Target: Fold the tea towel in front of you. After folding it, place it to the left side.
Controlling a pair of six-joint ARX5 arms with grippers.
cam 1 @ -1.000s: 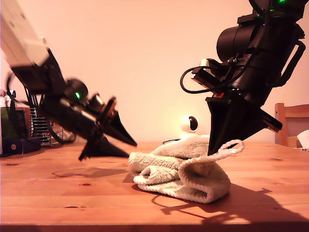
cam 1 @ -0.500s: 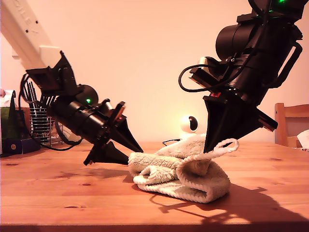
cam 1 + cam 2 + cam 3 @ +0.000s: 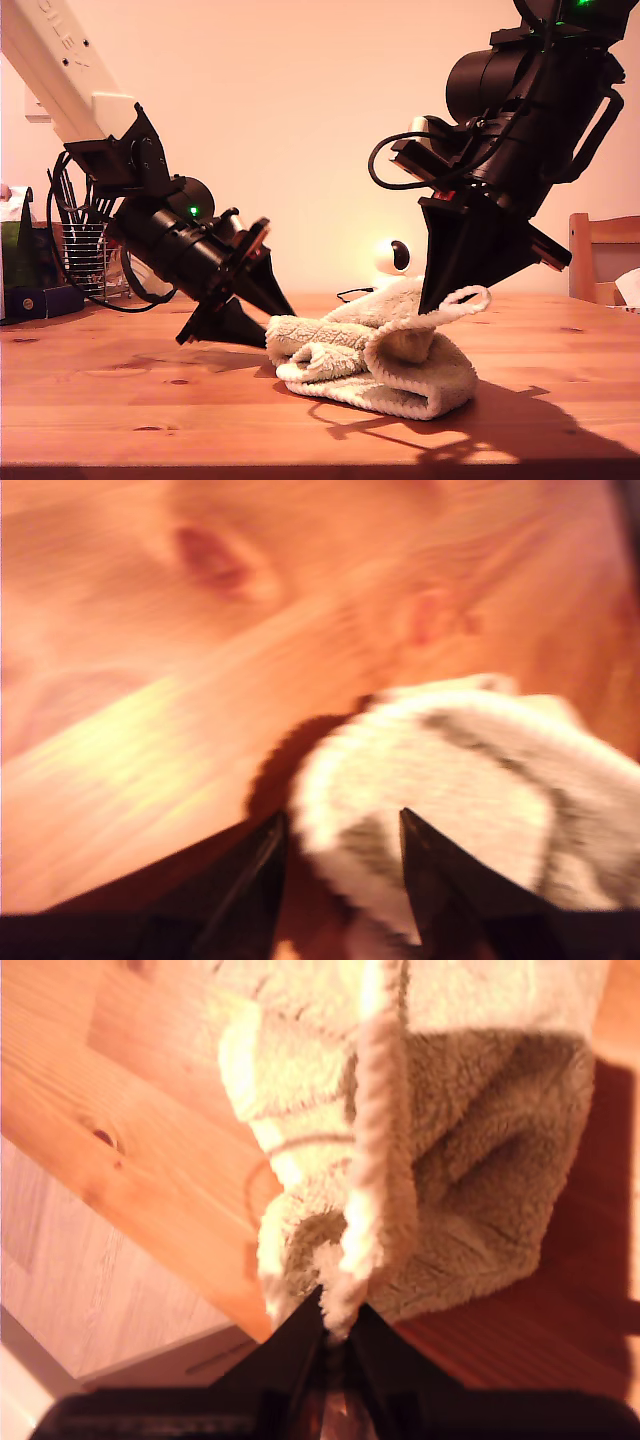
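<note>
— Well, the tea towel [image 3: 375, 355] is sitting bunched in a heap mid-table [image 3: 120, 400], its long axis running across the exterior view, and both arms are crowding it.

— Which one is nearer?

— The second gripper [image 3: 335, 1325] is already on it: jaws pinched nearly together on the rope-like hem [image 3: 375, 1160], holding that edge off the heap at the exterior view's right. The first gripper [image 3: 340, 825] is the one with ground to cover. Its jaws are standing apart, and the towel's rolled end is lying straight ahead of the tips, just beside them at the exterior view's left.

— Touching it?

— Hard to say. The first wrist view is blurring badly, and the exterior view is showing the tips at the cloth's edge with no clear gap. The heap's far side is hidden too, and how many layers are tucked underneath is anyone's guess.
</note>
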